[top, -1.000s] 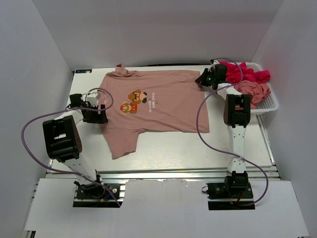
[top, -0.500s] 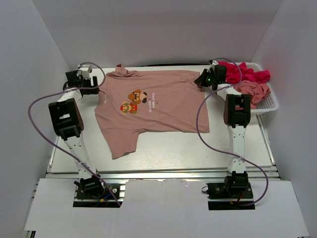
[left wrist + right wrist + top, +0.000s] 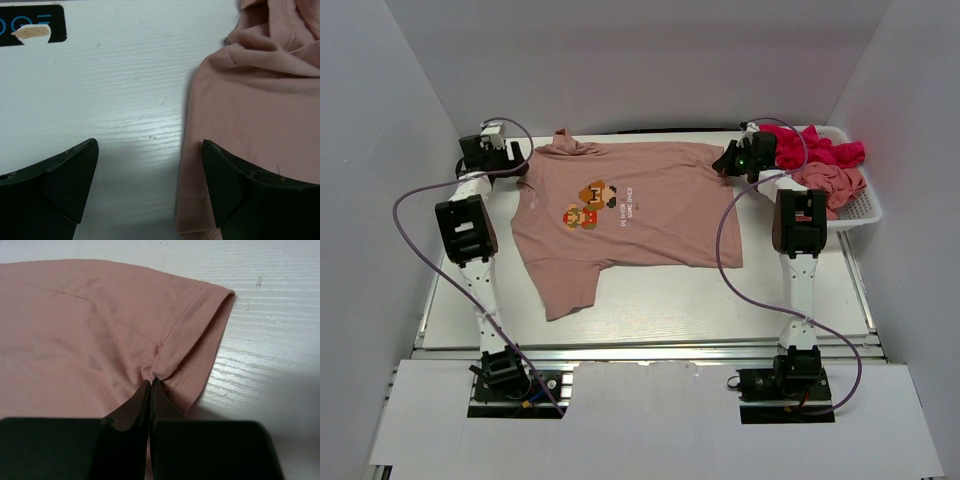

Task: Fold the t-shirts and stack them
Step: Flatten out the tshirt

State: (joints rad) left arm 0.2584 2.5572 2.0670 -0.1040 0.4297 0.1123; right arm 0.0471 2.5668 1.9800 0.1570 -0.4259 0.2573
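A dusty salmon-pink t-shirt (image 3: 630, 215) with a pixel-art chest print lies spread flat on the white table (image 3: 720, 300). My left gripper (image 3: 520, 165) is open at the shirt's far left edge. In the left wrist view this gripper (image 3: 150, 150) straddles the edge of the pink cloth (image 3: 250, 100), one finger over bare table and the other over the shirt. My right gripper (image 3: 725, 160) is at the far right corner of the shirt. The right wrist view shows it (image 3: 151, 381) shut on a pinch of the hem (image 3: 190, 315).
A white mesh basket (image 3: 865, 215) stands at the far right, holding a magenta-red t-shirt (image 3: 825, 152) and another pink one (image 3: 835, 182). A black label (image 3: 30, 22) is stuck on the table at the far left corner. White walls close in both sides.
My left arm has swung from the shirt's left side up to its far left corner, and its jaws have stayed open. The right gripper has kept its hold on the hem.
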